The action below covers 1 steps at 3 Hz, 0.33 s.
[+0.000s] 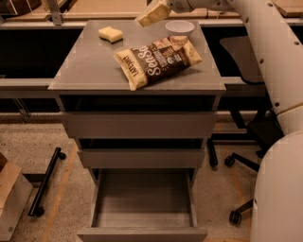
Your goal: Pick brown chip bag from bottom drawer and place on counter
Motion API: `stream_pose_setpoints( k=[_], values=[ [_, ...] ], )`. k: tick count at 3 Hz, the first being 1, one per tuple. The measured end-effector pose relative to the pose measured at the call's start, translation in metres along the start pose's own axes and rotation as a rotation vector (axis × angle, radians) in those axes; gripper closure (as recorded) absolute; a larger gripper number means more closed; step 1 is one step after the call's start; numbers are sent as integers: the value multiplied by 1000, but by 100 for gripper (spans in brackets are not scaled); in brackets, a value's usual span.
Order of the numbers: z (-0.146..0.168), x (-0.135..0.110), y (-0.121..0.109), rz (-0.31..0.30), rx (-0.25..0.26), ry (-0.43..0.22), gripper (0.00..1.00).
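The brown chip bag (158,60) lies flat on the counter (90,64), right of the middle, with its white "Sea Salt" lettering facing up. My gripper (152,13) hovers above the counter's back edge, clear of the bag, open and empty. The bottom drawer (142,203) is pulled out below, and its grey tray holds nothing that I can see. The two upper drawers are shut.
A yellow sponge (110,33) lies at the counter's back left and a white bowl (180,27) at the back right. My white arm (274,56) fills the right side. An office chair (244,56) stands right of the cabinet and a cardboard box (9,198) at the lower left.
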State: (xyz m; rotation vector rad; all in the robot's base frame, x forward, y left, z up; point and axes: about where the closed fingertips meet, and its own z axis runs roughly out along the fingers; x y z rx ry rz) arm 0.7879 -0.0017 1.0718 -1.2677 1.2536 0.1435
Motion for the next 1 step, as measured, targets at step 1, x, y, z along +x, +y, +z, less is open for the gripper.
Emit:
stream_pose_setpoints(
  k=[1],
  values=[
    [0,0,0,0,0,0,0]
  ],
)
